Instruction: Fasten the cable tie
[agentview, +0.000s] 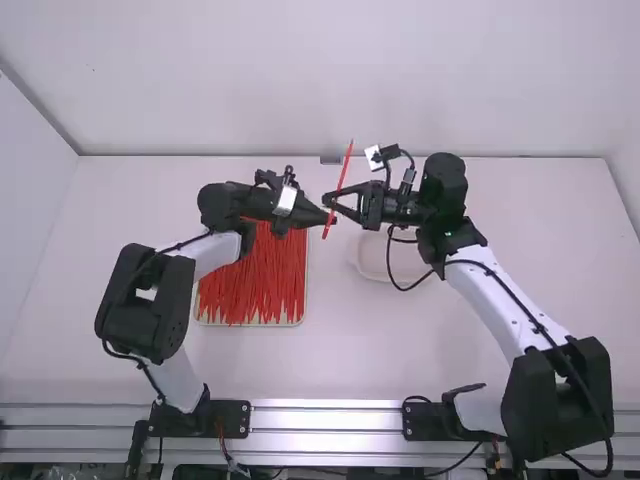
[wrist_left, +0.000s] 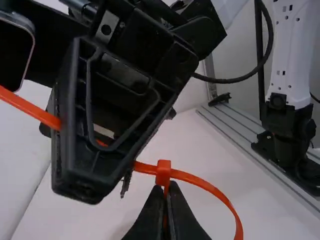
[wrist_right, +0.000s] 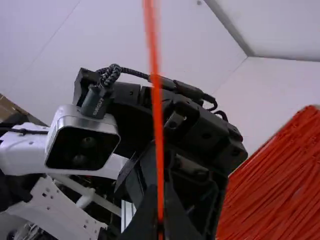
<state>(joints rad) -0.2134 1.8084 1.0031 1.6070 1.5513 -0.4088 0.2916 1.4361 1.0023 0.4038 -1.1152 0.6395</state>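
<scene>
A red cable tie (agentview: 338, 190) is held in the air between both grippers above the middle of the table, its strap pointing up and away. In the left wrist view my left gripper (wrist_left: 165, 207) is shut on the tie just below its square head (wrist_left: 163, 171), and the strap curves off in a loop (wrist_left: 227, 205). My right gripper (agentview: 335, 203) faces the left gripper (agentview: 322, 214) almost tip to tip. In the right wrist view my right gripper (wrist_right: 158, 222) is shut on the straight strap (wrist_right: 152, 75), which runs up out of its fingers.
A flat tray (agentview: 300, 318) heaped with several red cable ties (agentview: 255, 280) lies under the left arm; the pile (wrist_right: 280, 190) also shows beside the left gripper. A white dish (agentview: 372, 262) sits under the right wrist. The aluminium rail (agentview: 320, 415) runs along the table's front.
</scene>
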